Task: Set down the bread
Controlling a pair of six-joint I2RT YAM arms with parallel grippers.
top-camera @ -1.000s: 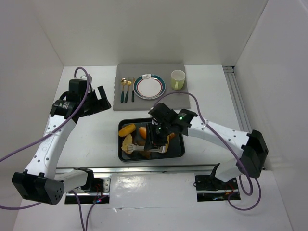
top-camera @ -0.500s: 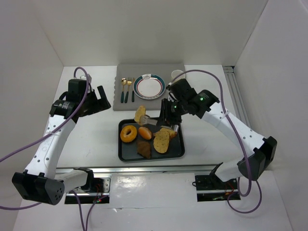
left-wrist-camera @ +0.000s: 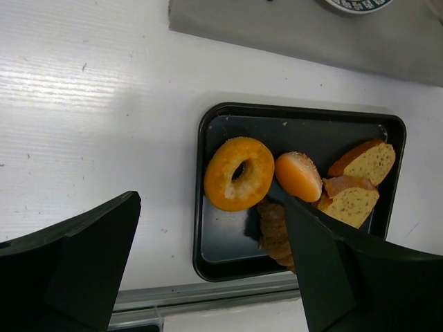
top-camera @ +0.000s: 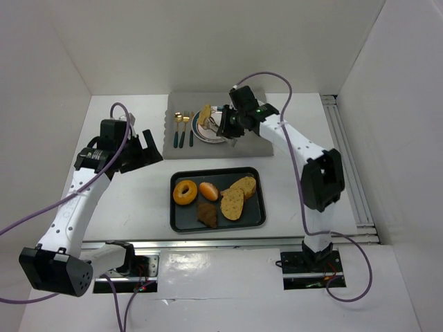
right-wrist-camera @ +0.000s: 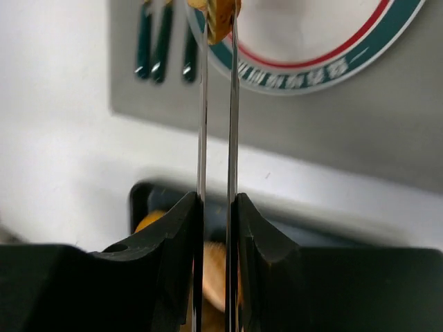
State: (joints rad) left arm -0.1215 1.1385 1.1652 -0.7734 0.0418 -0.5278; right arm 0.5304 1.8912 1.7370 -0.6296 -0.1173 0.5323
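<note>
A slice of bread (top-camera: 205, 113) hangs over the left rim of the white plate (top-camera: 214, 128), pinched at the tip of thin metal tongs (right-wrist-camera: 232, 104). My right gripper (top-camera: 232, 123) is shut on those tongs, and the bread (right-wrist-camera: 218, 14) shows at the top edge of the right wrist view, above the plate (right-wrist-camera: 311, 41). My left gripper (left-wrist-camera: 208, 277) is open and empty, held above the table left of the black tray (top-camera: 181, 220). On the tray lie a bagel (top-camera: 185, 191), a bun (top-camera: 208, 190), two bread slices (top-camera: 232, 203) and a brown pastry (top-camera: 207, 214).
The plate rests on a grey mat (top-camera: 208, 149) at the back of the table, with cutlery (top-camera: 183, 128) to its left. White walls close in on the left, right and back. A metal rail runs along the table's near edge (left-wrist-camera: 208, 294).
My right arm has lifted the bread off the tray with the tongs and swung it away to the plate's left rim. The left arm has barely shifted.
</note>
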